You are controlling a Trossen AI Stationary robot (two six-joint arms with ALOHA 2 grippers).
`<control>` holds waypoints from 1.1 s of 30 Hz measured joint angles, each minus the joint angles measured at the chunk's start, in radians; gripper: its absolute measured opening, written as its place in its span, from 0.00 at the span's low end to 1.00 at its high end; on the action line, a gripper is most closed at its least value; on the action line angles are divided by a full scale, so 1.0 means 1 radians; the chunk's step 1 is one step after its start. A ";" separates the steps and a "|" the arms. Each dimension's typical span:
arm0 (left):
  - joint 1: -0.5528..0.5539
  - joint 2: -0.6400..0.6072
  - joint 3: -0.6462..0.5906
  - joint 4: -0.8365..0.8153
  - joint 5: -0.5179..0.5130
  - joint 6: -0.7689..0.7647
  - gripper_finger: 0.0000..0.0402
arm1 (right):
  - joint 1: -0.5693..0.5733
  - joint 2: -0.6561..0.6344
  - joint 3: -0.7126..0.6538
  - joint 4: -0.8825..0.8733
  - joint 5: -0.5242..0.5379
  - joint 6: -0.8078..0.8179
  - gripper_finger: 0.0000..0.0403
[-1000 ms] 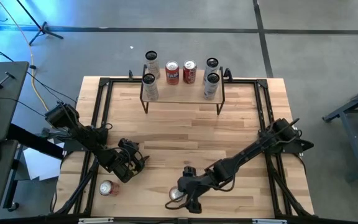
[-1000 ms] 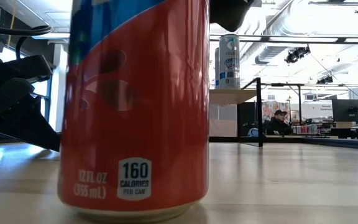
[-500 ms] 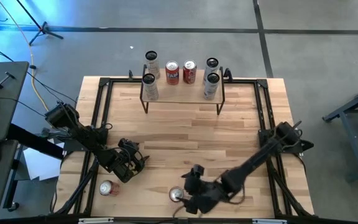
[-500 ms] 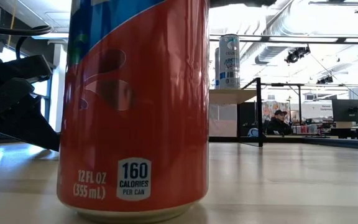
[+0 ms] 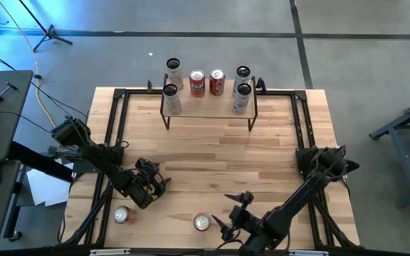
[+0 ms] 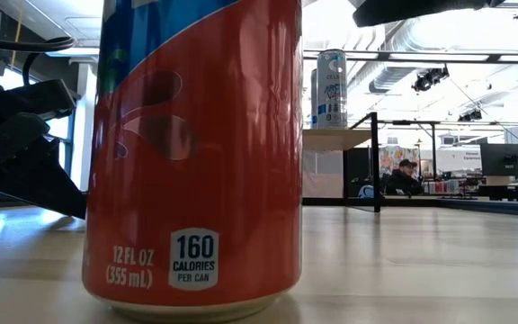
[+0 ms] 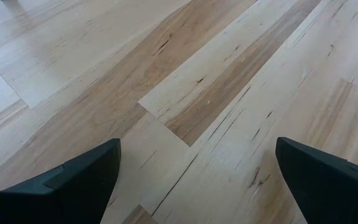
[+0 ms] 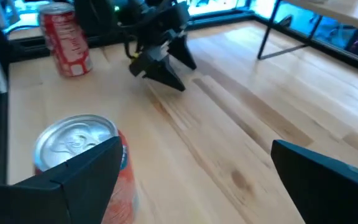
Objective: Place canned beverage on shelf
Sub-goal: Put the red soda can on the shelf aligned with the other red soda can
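An orange can with a blue top (image 5: pixel 202 222) stands upright on the table near its front edge; it fills the low view (image 6: pixel 192 153). My right gripper (image 5: pixel 224 213) is open just right of this can, its fingers pointing left, one finger beside the can (image 8: pixel 82 155); it touches nothing. My left gripper (image 5: pixel 155 190) waits open over bare wood (image 7: pixel 197 180) at the near left. A red can (image 5: pixel 122 214) stands near it. The shelf (image 5: pixel 208 108) stands at the far edge with a silver can at each end (image 5: pixel 171 99) (image 5: pixel 242 97).
In the shelf's back row stand two red cans (image 5: pixel 196 83) (image 5: pixel 217 82) and two silver cans (image 5: pixel 173 67) (image 5: pixel 243 73). Black rails (image 5: pixel 116 128) frame the tabletop. Bare wood lies between the shelf and both grippers. A person (image 6: pixel 405 175) sits in the room beyond.
My right gripper has drawn away from above the orange can toward the table's right edge, rising slightly and turning so that its fingers point left. It has stayed open. The can stands where it was.
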 joint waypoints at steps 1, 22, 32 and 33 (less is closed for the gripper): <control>0.000 0.000 0.000 0.000 0.000 0.000 1.00 | 0.003 0.009 0.000 0.000 0.024 0.009 0.99; 0.000 0.000 0.000 0.000 0.000 0.000 1.00 | -0.019 0.080 0.000 0.036 0.152 0.128 0.99; 0.000 0.000 0.000 0.000 0.000 0.000 1.00 | -0.031 0.080 0.000 0.177 0.110 0.035 0.99; 0.000 0.000 0.000 0.000 0.000 0.000 1.00 | -0.033 0.080 0.000 0.197 0.099 0.049 0.99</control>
